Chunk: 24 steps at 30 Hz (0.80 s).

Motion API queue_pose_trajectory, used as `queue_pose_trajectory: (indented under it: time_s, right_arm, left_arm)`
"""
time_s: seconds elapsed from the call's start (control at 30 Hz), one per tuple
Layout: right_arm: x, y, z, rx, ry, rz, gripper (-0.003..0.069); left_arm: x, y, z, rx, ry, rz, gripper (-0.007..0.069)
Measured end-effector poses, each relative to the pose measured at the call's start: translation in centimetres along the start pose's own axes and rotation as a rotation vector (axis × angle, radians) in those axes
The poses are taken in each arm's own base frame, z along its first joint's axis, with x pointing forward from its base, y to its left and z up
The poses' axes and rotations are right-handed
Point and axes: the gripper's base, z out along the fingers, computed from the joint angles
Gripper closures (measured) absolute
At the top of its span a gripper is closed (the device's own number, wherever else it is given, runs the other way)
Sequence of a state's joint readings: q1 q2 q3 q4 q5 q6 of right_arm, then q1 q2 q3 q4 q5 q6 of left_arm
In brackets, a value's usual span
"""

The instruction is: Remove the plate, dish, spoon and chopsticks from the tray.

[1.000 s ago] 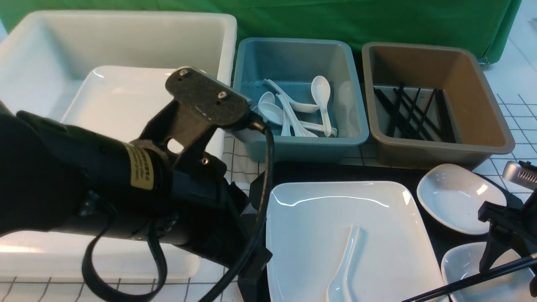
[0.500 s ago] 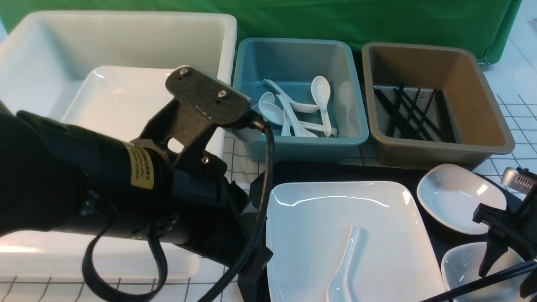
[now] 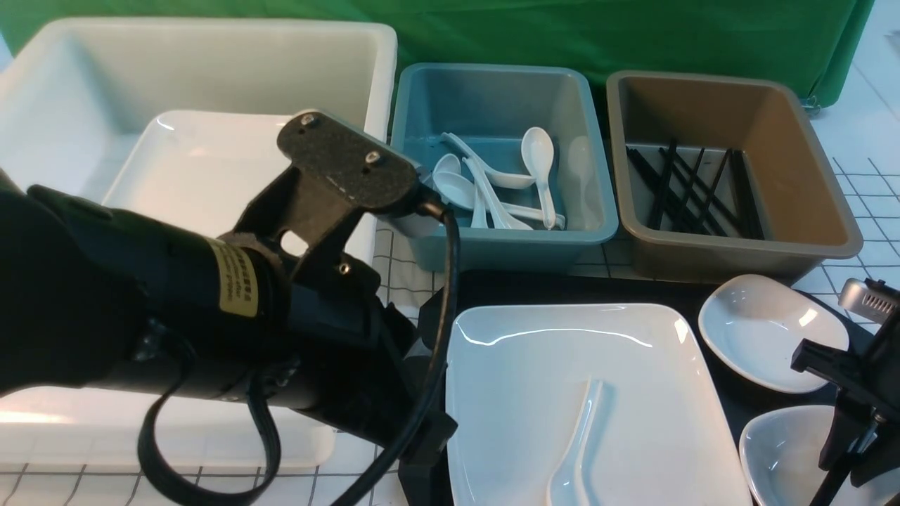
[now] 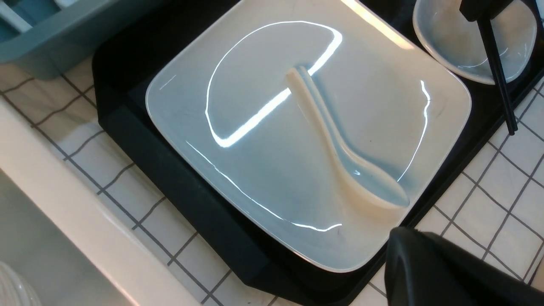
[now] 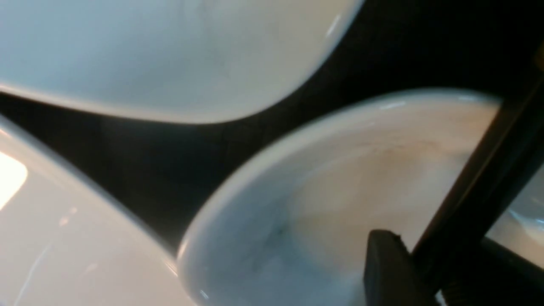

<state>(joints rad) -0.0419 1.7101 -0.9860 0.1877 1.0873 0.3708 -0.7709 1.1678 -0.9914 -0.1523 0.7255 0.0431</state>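
Black tray [image 3: 562, 288], gridded tabletop [image 3: 868, 204], green backdrop [image 3: 633, 35]

- what sort of place is this?
- a robot lab, staged like a canteen sorting station. a green cloth [image 3: 633, 35] hangs as backdrop, and a white grid sheet covers the bench [image 3: 868, 197].
- and the canteen part?
- a white bin [image 3: 211, 24], a blue bin [image 3: 492, 98] of spoons [image 3: 540, 158], a brown bin [image 3: 773, 140] of black sticks [image 3: 692, 190], a black tray [image 3: 562, 288], and a robot arm [image 3: 105, 323] in front.
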Motion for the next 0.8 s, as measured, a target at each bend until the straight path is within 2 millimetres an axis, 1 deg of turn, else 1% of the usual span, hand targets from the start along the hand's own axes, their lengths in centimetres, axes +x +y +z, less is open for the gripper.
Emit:
queue_pose_trajectory:
  time_s: [0.17,0.27,0.4,0.53,0.67,0.7,0.8]
  right_arm:
    - [-0.1,0.0,0.0,-0.005,-0.014,-0.001,0.0466]
    - [-0.2,0.1,0.0,-0.008,-0.020,-0.011,0.0529]
    - [-0.2,0.1,0.0,-0.009,-0.023,-0.017,0.0536]
    - [-0.3,0.2,0.0,-0.012,-0.030,-0.031,0.0536]
    - [-0.3,0.4,0.0,-0.020,-0.042,-0.037,0.0536]
    - [-0.3,0.4,0.0,-0.022,-0.041,-0.037,0.0536]
    - [-0.2,0.6,0.0,-0.034,-0.037,-0.058,0.0536]
  left_arm:
    - [0.0,0.0,0.0,-0.004,-0.003,0.003,0.0628]
    - [-0.2,0.0,0.0,-0.004,-0.025,0.004,0.0628]
    - [-0.8,0.1,0.4,-0.012,-0.082,0.042,0.0628]
    - [-1.3,0.1,2.0,0.008,-0.094,0.074,0.0628]
    - [-1.5,-0.4,4.5,0.084,-0.088,0.130,0.0628]
    - [-1.6,-0.5,4.5,0.089,-0.092,0.119,0.0628]
    - [-1.8,-0.8,6.8,0.152,-0.100,0.143,0.0628]
